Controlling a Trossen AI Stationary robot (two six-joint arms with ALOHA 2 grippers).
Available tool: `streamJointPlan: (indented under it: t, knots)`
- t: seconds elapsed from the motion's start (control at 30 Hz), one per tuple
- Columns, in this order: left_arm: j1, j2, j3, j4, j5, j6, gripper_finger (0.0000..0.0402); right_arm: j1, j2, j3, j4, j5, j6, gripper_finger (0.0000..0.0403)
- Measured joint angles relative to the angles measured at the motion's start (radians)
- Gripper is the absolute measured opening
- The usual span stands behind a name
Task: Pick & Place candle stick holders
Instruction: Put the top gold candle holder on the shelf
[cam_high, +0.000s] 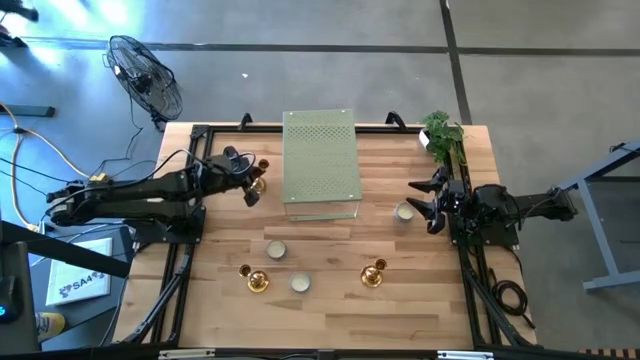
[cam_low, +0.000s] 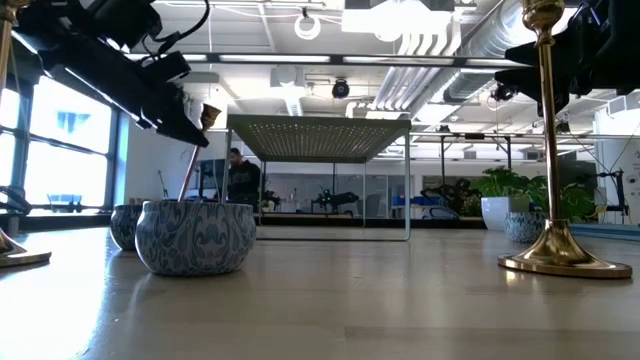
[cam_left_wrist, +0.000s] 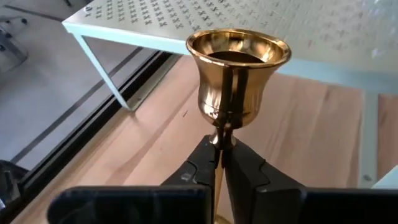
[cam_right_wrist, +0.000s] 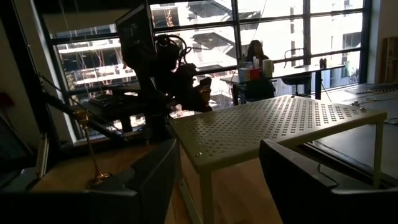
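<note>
Where wooden table (cam_high: 330, 300) ends, grey concrete floor (cam_high: 330, 60) surrounds.

Three gold candle stick holders: first (cam_high: 258, 186), second (cam_high: 257, 281), third (cam_high: 373, 274). Three cream-white cups: first (cam_high: 275, 250), second (cam_high: 300, 284), third (cam_high: 404, 212). One pale green perforated slab (cam_high: 320, 165). One potted plant (cam_high: 443, 134).

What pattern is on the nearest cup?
Blue-grey marbled swirls on the cup; low view shows it best.
</note>
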Motion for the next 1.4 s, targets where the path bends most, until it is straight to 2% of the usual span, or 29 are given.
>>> streamJointPlan:
  t: [0.17,0.33,0.43,0.6,0.73,0.93,1.03,1.13,1.27,1.4]
  knots:
    - [-0.001,0.000,0.098,-0.080,0.031,-0.031,0.0007,0.000,0.000,0.000,-0.004,0.000,0.000,0.0225]
    - [0.000,0.000,0.237,-0.314,-0.087,-0.085,0.0007,0.000,0.000,0.000,-0.028,-0.001,0.000,0.0225]
    - [-0.001,0.000,0.310,-0.395,-0.105,-0.092,0.0007,0.000,0.000,0.000,-0.039,-0.001,0.000,0.0225]
    - [0.000,0.000,0.448,-0.427,-0.105,-0.087,0.0007,0.000,0.000,0.000,-0.034,-0.004,0.000,0.0224]
    - [0.000,0.000,0.560,-0.426,-0.109,-0.078,0.0007,0.000,0.000,0.000,-0.010,-0.050,0.000,0.0223]
    - [0.001,-0.001,0.609,-0.205,0.007,0.093,0.0007,0.000,0.000,0.000,-0.009,-0.092,-0.015,0.0220]
    - [0.046,0.010,0.609,-0.086,0.094,0.132,0.0007,0.000,0.000,0.000,-0.009,-0.093,-0.015,0.0220]
    - [0.125,0.040,0.609,-0.012,0.183,0.098,0.0007,0.000,0.000,0.000,-0.014,-0.094,-0.014,0.0220]
    - [0.259,0.130,0.608,0.059,0.276,-0.018,0.0007,0.000,0.000,0.000,-0.022,-0.093,-0.016,0.0220]
    - [0.394,0.234,0.627,0.127,0.440,-0.084,0.0007,0.000,0.000,0.000,-0.030,-0.092,-0.015,0.0220]
